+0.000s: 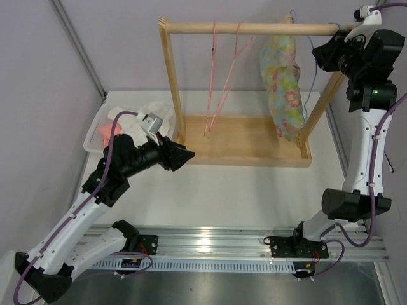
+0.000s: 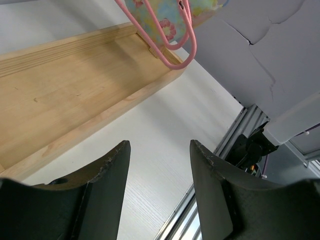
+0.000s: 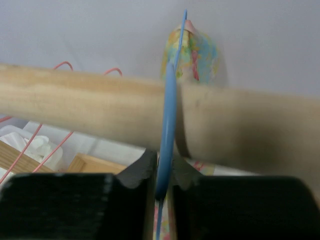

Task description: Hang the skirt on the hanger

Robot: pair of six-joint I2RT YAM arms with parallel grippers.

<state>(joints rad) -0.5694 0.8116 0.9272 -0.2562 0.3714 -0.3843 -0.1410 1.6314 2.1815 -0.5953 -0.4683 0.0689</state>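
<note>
The patchwork skirt (image 1: 282,82) hangs draped from the right end of the wooden rail (image 1: 254,28). The light-blue wire hanger (image 3: 167,115) carries it, its hook curved over the rail; a bit of the skirt (image 3: 192,52) shows behind the rail. My right gripper (image 3: 162,172) is shut on the hanger's wire just below the rail; in the top view it (image 1: 321,54) sits high at the rail's right end. My left gripper (image 1: 186,154) is open and empty, well above the table near the rack's front left corner; its fingers (image 2: 112,165) frame bare table.
The wooden rack has a tray base (image 1: 248,149) and two pink wire hangers (image 1: 224,70) on the rail. A white basket (image 1: 95,130) with white and coral cloths stands at the far left. The metal rail (image 1: 210,244) runs along the near edge.
</note>
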